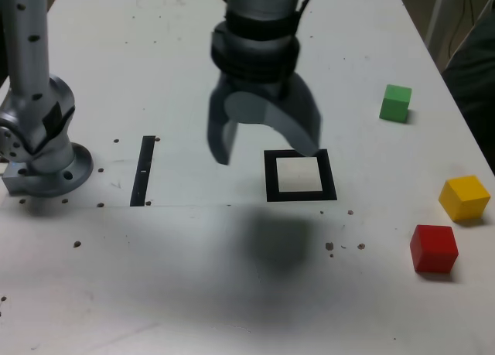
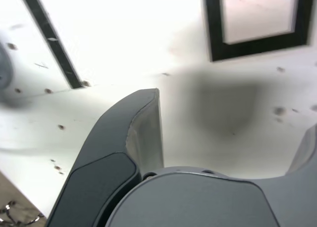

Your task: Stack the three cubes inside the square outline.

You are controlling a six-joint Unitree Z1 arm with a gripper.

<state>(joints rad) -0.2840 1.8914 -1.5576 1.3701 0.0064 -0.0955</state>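
The green cube [image 1: 396, 104] rests at the exterior view's right, far side. Nearer on that side sit the yellow cube [image 1: 464, 198] and, in front of it, the red cube [image 1: 433, 248]. The square outline [image 1: 300, 175] lies flat mid-table with a pale centre and nothing in it; the wrist view shows part of this square outline [image 2: 257, 44]. My gripper [image 1: 264, 150] hangs above the table just left of the outline in the exterior view, open and holding nothing, its dark fingers [image 2: 143, 133] spread wide. No cube shows in the wrist view.
A narrow black strip [image 1: 143, 171] lies left of the outline in the exterior view, also seen as a strip [image 2: 52, 41] in the wrist view. The arm's grey base [image 1: 39, 138] stands at the left edge. Small dark specks dot the white table [image 1: 193, 293].
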